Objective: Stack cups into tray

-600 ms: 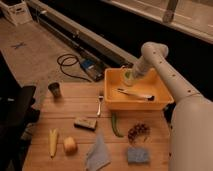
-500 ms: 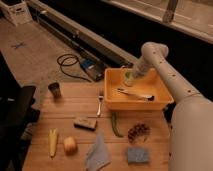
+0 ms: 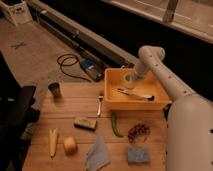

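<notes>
One pale green cup (image 3: 128, 84) stands in the yellow tray (image 3: 112, 102) with the gripper (image 3: 131, 76) at it, moved slightly since a moment ago, its hold impossible to tell, while the dark cup (image 3: 55, 90) waits unstacked on the table (image 3: 80, 137).

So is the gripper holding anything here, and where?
Cannot tell: the gripper is at the rim of the pale cup inside the yellow tray; contact unclear.

End effector (image 3: 129, 79) inside tray (image 3: 131, 104); cup (image 3: 55, 90) well left
</notes>
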Robot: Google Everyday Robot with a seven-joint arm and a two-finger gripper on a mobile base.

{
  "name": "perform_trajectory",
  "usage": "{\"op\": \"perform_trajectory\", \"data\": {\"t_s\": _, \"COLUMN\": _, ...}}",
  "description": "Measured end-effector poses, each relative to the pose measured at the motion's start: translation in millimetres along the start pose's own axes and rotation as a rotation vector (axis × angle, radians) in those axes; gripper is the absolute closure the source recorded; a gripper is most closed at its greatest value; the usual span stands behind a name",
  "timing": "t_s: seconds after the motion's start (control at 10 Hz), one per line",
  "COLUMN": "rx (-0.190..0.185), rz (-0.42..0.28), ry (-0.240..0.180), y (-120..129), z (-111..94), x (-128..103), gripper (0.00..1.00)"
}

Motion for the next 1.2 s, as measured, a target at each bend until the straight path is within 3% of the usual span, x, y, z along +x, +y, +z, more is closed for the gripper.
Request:
{"op": "perform_trajectory", "data": {"t_s": 0.5, "rx": -0.012, "rz": 0.025, "ry": 0.035, "y": -11, "z": 23, "x": 20, "gripper": 0.99}}
{"op": "perform_trajectory", "data": {"t_s": 0.6, "rx": -0.010, "rz": 0.025, "ry": 0.036, "y": -11, "z": 23, "x": 20, "gripper": 0.95}}
{"op": "perform_trajectory", "data": {"t_s": 0.9, "rx": 0.001, "rz": 0.028, "ry": 0.045, "y": -14, "z": 25, "x": 23, "gripper": 0.68}}
{"op": "perform_trajectory", "data": {"t_s": 1.0, "rx": 0.005, "rz": 0.030, "ry": 0.047, "y": -15, "z": 26, "x": 24, "gripper": 0.65}}
{"op": "perform_trajectory", "data": {"t_s": 1.2, "rx": 0.005, "rz": 0.031, "ry": 0.048, "y": -15, "z": 24, "x": 24, "gripper": 0.76}}
